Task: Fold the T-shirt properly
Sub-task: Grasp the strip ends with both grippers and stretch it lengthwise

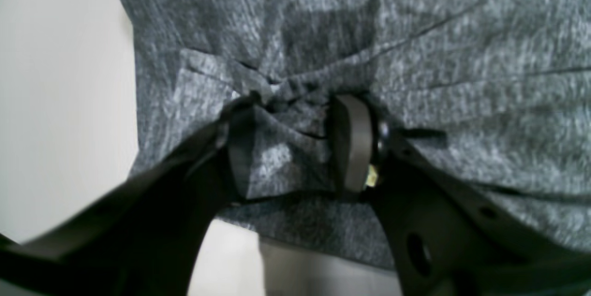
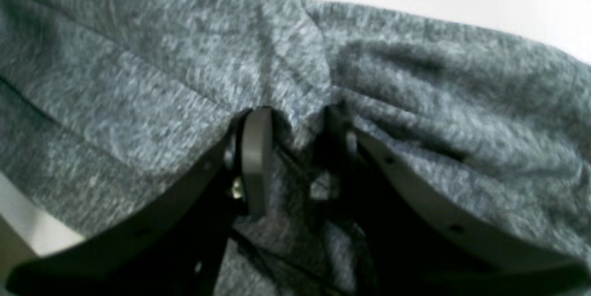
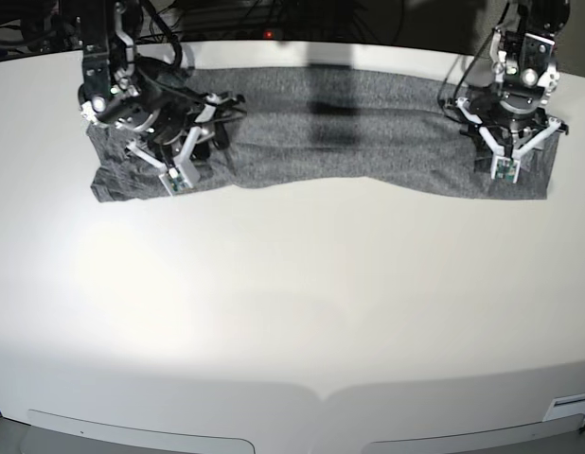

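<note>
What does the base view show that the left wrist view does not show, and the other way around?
Only the base view shows the whole T-shirt lying as a long band across the white table, and the right end effector at its other end. Only the left wrist view shows, close up, a bunch of grey fabric pinched between the fingers of the left end effector, with creases spreading out from it. Both views show the left end effector down on one end of the shirt, near its edge.
</note>
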Robot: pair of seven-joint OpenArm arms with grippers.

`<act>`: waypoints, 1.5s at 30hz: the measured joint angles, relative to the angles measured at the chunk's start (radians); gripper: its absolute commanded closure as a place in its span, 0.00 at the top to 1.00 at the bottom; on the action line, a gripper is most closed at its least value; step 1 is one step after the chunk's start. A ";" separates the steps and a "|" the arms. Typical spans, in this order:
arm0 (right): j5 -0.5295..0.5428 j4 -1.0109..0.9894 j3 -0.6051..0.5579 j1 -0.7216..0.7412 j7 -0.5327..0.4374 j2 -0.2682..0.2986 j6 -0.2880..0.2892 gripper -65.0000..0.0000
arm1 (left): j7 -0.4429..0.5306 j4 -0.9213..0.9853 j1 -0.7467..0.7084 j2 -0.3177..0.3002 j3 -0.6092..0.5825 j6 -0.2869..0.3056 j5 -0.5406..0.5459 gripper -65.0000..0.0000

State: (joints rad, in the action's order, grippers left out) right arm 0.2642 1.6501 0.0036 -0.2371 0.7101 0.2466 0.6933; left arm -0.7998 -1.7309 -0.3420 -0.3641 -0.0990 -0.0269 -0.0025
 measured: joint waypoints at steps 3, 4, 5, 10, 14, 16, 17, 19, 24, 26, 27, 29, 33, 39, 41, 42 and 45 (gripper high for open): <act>0.011 -0.083 -0.033 0.063 -0.034 -0.003 -0.030 0.28 | -0.013 0.006 0.028 0.026 0.001 -0.001 -0.004 0.42; 0.024 -0.114 -0.033 0.085 -0.039 -0.007 -0.034 0.28 | -0.011 0.009 0.038 0.035 0.001 -0.001 -0.004 0.42; 0.027 -0.144 -0.034 0.111 -0.043 -0.009 -0.035 0.28 | -0.010 0.010 0.047 0.047 0.001 -0.001 -0.003 0.42; 0.033 -0.245 -0.037 0.208 -0.022 -0.008 -0.040 0.28 | -0.006 0.013 0.092 0.068 -0.001 0.005 -0.033 0.42; 0.017 -0.257 -0.037 0.230 -0.022 -0.009 -0.040 0.28 | -0.008 0.018 0.118 0.068 -0.001 0.008 -0.085 0.42; -0.004 -0.257 -0.037 0.232 -0.023 -0.011 -0.048 0.28 | -0.007 0.019 0.130 0.068 -0.001 0.007 -0.092 0.42; -0.011 -0.257 -0.035 0.232 -0.026 -0.012 -0.066 0.28 | -0.002 0.019 0.134 0.068 -0.001 0.008 -0.094 0.42; -0.027 -0.257 -0.027 0.232 -0.030 -0.017 -0.104 0.28 | 0.004 0.019 0.137 0.068 -0.002 0.008 -0.094 0.42; -0.051 -0.257 0.026 0.232 -0.002 -0.019 -0.151 0.28 | 0.004 0.019 0.137 0.068 -0.002 -0.019 -0.099 0.42; -0.053 -0.257 0.059 0.232 0.017 -0.016 -0.159 0.28 | 0.004 0.019 0.137 0.068 -0.003 -0.035 -0.139 0.42; -0.054 -0.257 0.077 0.229 0.018 -0.016 -0.166 0.28 | 0.003 0.019 0.137 0.068 -0.003 -0.046 -0.153 0.42; -0.054 -0.257 0.108 0.220 0.023 -0.016 -0.167 0.28 | 0.004 0.019 0.137 0.064 -0.003 -0.045 -0.162 0.42; -0.037 -0.256 0.153 0.200 0.030 -0.016 -0.169 0.28 | 0.033 0.024 0.138 0.060 -0.003 -0.049 -0.144 0.42; 0.030 -0.252 0.164 0.166 0.013 -0.009 -0.174 0.28 | 0.126 0.194 0.185 0.077 -0.004 -0.049 -0.054 0.42; 0.032 -0.252 0.164 0.166 0.015 -0.008 -0.174 0.28 | 0.154 0.265 0.233 0.091 -0.003 -0.053 -0.065 0.42; 0.034 -0.252 0.164 0.166 0.014 -0.008 -0.174 0.28 | 0.165 0.296 0.255 0.094 -0.001 -0.055 -0.066 0.42; 0.034 -0.251 0.164 0.165 0.014 -0.008 -0.174 0.28 | 0.190 0.370 0.310 0.096 -0.001 -0.057 -0.068 0.42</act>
State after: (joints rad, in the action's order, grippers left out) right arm 0.2977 1.3987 0.1680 -0.0723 0.7246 0.2382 0.5194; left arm -0.6094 -1.3609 -0.0322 -0.2684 -0.0998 -0.0837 -0.0704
